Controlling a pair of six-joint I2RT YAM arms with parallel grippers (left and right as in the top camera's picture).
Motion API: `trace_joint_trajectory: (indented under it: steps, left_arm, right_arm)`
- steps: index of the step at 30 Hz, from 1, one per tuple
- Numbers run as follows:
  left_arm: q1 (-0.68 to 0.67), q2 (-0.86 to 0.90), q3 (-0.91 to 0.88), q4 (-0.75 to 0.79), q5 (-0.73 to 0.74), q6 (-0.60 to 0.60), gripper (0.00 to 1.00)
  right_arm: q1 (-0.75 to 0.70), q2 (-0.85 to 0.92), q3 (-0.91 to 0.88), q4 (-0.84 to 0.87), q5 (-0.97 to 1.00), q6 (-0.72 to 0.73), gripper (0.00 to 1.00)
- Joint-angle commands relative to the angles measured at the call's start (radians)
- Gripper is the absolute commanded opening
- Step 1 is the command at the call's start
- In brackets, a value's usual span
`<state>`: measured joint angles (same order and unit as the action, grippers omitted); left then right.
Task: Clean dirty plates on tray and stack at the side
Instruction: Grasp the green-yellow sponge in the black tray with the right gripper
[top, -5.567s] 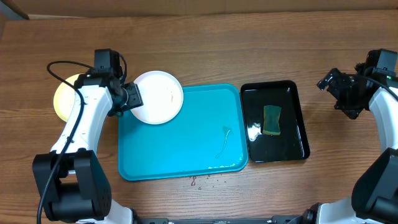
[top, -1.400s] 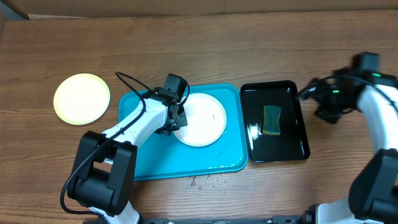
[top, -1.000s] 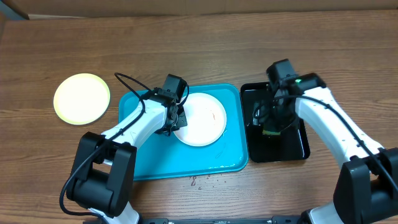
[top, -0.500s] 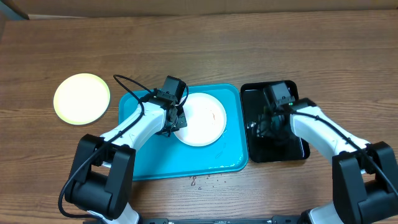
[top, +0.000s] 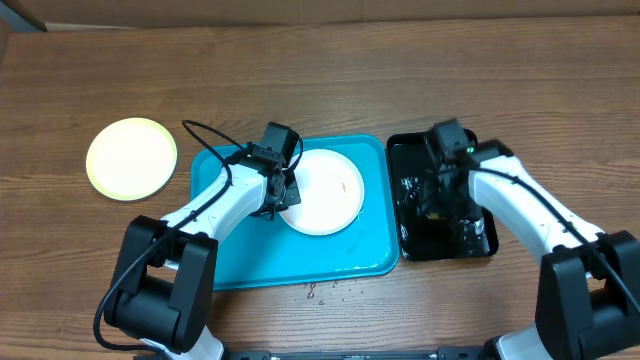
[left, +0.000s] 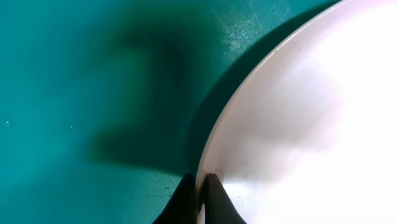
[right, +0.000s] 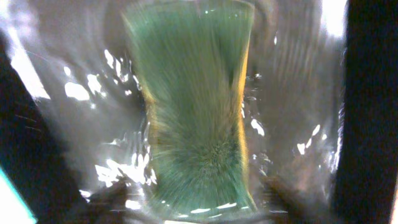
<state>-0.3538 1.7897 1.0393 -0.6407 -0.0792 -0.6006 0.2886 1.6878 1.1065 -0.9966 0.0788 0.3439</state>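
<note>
A white plate (top: 325, 195) with a small reddish smear lies on the turquoise tray (top: 230, 260). My left gripper (top: 285, 193) is shut on the plate's left rim. In the left wrist view the black fingertips (left: 186, 196) pinch the plate (left: 298, 124) at its edge above the tray (left: 93, 93). A pale yellow plate (top: 131, 158) sits on the table at the far left. My right gripper (top: 437, 200) hangs open low over the black tray (top: 412, 242). Its blurred fingers stand on either side of a green sponge (right: 196, 124), and the right gripper (right: 199, 190) does not hold it.
The black tray (right: 298, 74) is wet and glossy, with water splashed around the sponge. Small crumbs (top: 320, 290) lie on the wooden table just in front of the turquoise tray. The left arm's black cable loops above the tray's left part.
The right arm swung in from the far right and came down over the sponge in the black tray. The water there is stirred. The left gripper and white plate have moved further onto the turquoise tray.
</note>
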Motion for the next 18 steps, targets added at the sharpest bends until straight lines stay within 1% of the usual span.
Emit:
trace_joint_trajectory:
  steps: [1,2,5,7,9,11,12,15,16,17,18]
  left_arm:
    - [0.000,0.041,-0.044,-0.009,0.002,-0.013,0.04]
    - [0.000,0.041,-0.044,-0.009,0.002,-0.013,0.06]
    - [0.000,0.041,-0.044,-0.010,0.002,-0.013,0.17]
    - [0.000,0.041,-0.044,-0.010,0.001,-0.013,0.25]
    - [0.000,0.041,-0.044,-0.010,0.001,-0.013,0.29]
    - [0.000,0.041,-0.044,-0.010,0.001,-0.013,0.29]
    - [0.000,0.041,-0.044,-0.010,0.002,-0.013,0.29]
    - [0.000,0.041,-0.044,-0.010,0.002,-0.013,0.29]
    - [0.000,0.041,-0.044,-0.010,0.001,-0.013,0.29]
    - [0.000,0.041,-0.044,-0.010,0.001,-0.013,0.29]
    - [0.000,0.041,-0.044,-0.010,0.001,-0.013,0.29]
  right_arm:
    - [-0.002,-0.005,0.049,0.011,0.015,-0.015,1.00]
    - [-0.003,-0.003,0.045,0.027,0.023,-0.019,1.00]
    - [-0.005,0.008,0.016,0.093,0.068,-0.019,1.00]
    - [-0.004,0.019,-0.007,0.135,0.067,-0.019,1.00]
    - [-0.004,0.031,-0.032,0.178,0.067,-0.019,0.99]
    - [-0.005,0.040,-0.069,0.246,0.067,-0.019,0.93]
    - [-0.005,0.042,-0.080,0.266,0.067,-0.019,0.84]
    - [-0.004,0.043,-0.106,0.305,0.066,-0.019,0.41]
    - [-0.004,0.043,-0.111,0.309,0.066,-0.018,0.36]
    - [-0.004,0.043,-0.114,0.312,0.066,-0.018,0.33]
    - [-0.004,0.043,-0.114,0.312,0.066,-0.019,0.27]
